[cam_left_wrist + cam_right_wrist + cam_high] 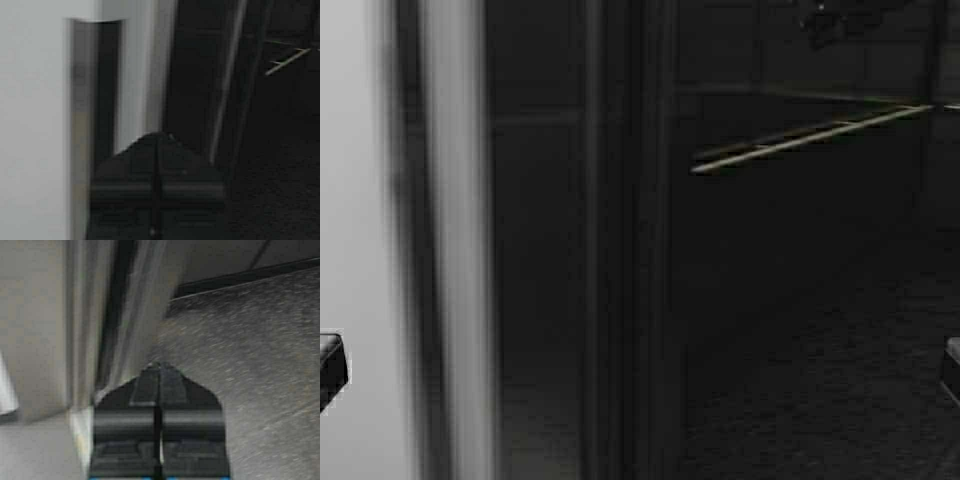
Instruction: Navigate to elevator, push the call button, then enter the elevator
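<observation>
We're at the elevator [760, 250] doorway: in the high view the dark cabin fills the middle and right, w/ a handrail [800, 138] running across its side wall and dark speckled floor [820, 400] below. On the left stands a white wall [355, 200] and next to it the steel door frame [455, 250], blurred. Our left gripper [157, 137] is out of the high view; in its wrist view both fingers meet at a single seam, so it's closed & holds nothing. Beyond its tip we see a steel edge strip on the white wall, then the dark cabin opening w/ the handrail far off. Our right gripper [159, 365] sits near the top of the high view, right of centre, barely showing; its wrist view has the fingers pressed together too, nothing between them, hanging over grey speckled floor near the foot of the steel frame [130, 315]. Call button: we can't see it in any view.
</observation>
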`<state>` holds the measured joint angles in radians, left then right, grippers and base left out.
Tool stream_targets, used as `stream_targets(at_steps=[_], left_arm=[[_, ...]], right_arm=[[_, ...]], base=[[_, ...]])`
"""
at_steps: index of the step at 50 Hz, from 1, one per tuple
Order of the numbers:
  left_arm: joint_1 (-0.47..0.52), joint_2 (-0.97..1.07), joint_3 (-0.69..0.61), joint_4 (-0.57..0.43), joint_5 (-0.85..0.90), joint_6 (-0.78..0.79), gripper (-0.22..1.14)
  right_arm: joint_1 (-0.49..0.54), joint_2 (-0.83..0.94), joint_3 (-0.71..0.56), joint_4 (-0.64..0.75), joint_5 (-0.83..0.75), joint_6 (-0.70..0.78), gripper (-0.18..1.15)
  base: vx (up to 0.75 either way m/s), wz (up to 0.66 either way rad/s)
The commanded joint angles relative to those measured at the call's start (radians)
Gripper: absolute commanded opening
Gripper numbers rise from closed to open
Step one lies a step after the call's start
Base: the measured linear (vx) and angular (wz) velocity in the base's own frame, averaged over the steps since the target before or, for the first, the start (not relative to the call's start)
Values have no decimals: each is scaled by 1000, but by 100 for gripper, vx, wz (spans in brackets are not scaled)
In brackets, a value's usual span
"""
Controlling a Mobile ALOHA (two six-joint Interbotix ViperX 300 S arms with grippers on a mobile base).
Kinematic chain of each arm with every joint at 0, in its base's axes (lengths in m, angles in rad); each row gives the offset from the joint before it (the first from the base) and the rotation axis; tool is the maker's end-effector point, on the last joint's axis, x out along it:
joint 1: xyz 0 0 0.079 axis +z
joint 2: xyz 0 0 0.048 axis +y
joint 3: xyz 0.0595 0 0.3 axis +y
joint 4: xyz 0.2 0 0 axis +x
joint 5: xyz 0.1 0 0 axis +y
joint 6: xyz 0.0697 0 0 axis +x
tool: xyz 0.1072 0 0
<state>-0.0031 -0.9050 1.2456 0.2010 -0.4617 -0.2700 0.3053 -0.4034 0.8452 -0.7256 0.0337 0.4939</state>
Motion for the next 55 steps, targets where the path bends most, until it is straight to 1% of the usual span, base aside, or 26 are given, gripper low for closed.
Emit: stream_targets(at_steps=[1, 18, 28, 45, 55], left_arm=[[2, 8, -21, 3, -8, -2, 3], [0, -6, -11, 6, -8, -3, 3], [0, -2, -21, 6, -11, -3, 3], [2, 0, -21, 6, -14, -5, 3], [0, -6, -28, 8, -15, -2, 3]], right_arm=[[3, -6, -31, -2, -9, 0, 6], [3, -17, -11, 9, -20, 3, 6], [3, -18, -38, 9, -28, 3, 6], [3, -20, -37, 9, -28, 2, 6], [2, -31, -46, 9, -38, 2, 6]], base=[[45, -48], [48, -50], [45, -41], [46, -46], [47, -30]])
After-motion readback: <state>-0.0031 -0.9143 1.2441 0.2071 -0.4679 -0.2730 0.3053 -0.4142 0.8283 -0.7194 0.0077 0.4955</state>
